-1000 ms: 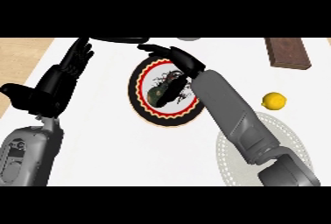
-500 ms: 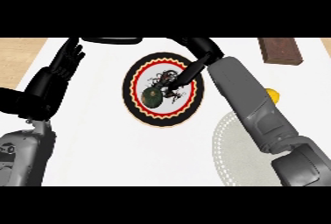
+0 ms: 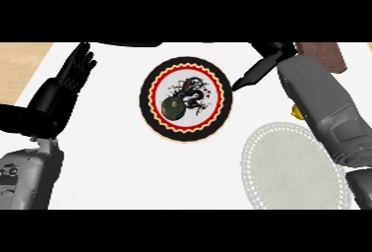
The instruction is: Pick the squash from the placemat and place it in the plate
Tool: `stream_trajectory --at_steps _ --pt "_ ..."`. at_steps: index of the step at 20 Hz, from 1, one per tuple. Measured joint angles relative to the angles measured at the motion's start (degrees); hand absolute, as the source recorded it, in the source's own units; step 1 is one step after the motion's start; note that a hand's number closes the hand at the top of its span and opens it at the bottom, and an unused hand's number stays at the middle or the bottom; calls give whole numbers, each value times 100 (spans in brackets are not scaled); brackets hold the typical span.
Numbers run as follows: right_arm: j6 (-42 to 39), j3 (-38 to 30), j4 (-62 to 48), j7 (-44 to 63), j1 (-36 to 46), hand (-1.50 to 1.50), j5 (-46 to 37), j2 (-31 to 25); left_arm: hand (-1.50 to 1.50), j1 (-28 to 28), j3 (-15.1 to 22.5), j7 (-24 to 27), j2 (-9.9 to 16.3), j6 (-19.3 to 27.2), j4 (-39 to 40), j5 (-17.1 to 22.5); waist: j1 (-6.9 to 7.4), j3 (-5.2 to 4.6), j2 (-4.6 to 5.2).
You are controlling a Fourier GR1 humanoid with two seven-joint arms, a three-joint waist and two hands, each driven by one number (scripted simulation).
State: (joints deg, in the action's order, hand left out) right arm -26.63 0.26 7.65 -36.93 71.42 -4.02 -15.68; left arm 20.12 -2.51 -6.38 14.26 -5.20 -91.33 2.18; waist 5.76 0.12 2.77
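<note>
Squash, dark green and rounded, lies on the plate, resting on the plate's pale centre beside a black dragon-like figure painted there. The plate carries a black outer ring and a red zigzag band. Just right of the plate's rim, the right hand hangs with its thumb pointing down-left toward the plate's edge and its fingers out of view at the top; it holds nothing and stands apart from the squash. Its grey forearm runs from the hand down toward the lower right edge of the view. Below that hand, and partly under the forearm, lies the placemat, a pale round lacy mat with nothing visible on its bare part. A small yellow object peeps out from behind the forearm, below and right of the hand; what it is cannot be told. A brown wooden block sits above and to the right of the hand. At the far left, the left hand rests open, fingers up and relaxed, well apart from the plate.
</note>
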Motion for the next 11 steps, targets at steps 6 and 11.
stream_trajectory --at_steps 6,11 --pt "-95 38 7 -77 -97 -150 -88 -436 0 144 25 -66 -29 8 -16 -1 64 10 45" --pt "-62 81 63 -160 -166 -150 -161 -647 0 169 36 -87 -30 -15 -29 6 135 15 65"
